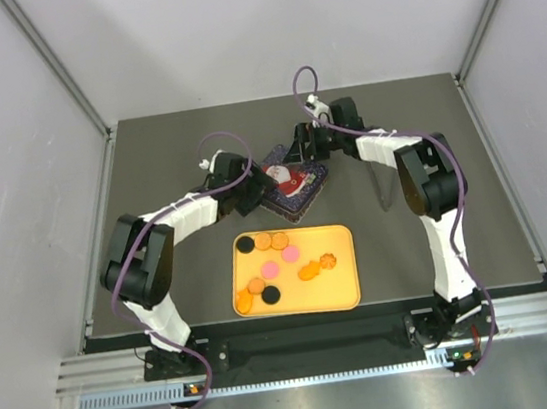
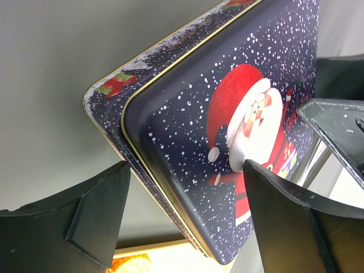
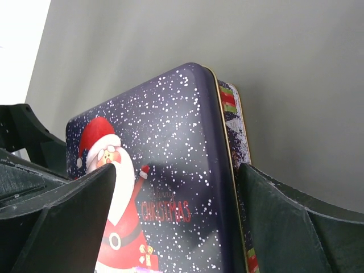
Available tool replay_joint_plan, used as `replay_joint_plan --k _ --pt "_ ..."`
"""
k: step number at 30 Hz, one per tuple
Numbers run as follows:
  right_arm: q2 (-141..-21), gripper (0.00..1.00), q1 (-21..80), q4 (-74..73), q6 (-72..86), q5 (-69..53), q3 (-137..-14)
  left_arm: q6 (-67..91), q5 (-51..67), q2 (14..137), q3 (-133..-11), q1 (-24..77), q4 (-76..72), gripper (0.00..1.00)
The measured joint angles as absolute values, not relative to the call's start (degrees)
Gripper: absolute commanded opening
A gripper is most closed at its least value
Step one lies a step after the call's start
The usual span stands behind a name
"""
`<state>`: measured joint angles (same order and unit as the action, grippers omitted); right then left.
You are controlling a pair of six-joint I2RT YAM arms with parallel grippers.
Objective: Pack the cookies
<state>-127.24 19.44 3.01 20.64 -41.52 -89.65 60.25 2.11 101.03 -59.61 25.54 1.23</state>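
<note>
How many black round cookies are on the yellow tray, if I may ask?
2 black round cookies: one at the yellow plastic tray's far-left corner, one near its front-left. None seem hidden.

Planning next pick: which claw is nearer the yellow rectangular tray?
Left. Left claw at the near edge of the dark blue Santa tin, beyond the yellow tray; right claw at the tin's far edge.

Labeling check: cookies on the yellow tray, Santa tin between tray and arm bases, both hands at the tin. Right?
No: top external shows the Santa tin beyond the yellow tray, away from the bases. The cookies on the tray, left hand and right hand at the tin: correct.
</note>
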Motion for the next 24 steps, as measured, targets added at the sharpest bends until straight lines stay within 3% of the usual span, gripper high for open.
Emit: replay_joint_plan --k 11,24 --pt "-125.2 0.88 20.5 0.0 18.2 -36.7 -88.5 59.7 2.1 101.8 -60.6 25.3 1.2 0.80" --pt "-124.6 0.90 23.0 -4.5 13.4 -30.1 -90.2 59.7 2.1 101.8 -60.8 24.9 1.3 0.63"
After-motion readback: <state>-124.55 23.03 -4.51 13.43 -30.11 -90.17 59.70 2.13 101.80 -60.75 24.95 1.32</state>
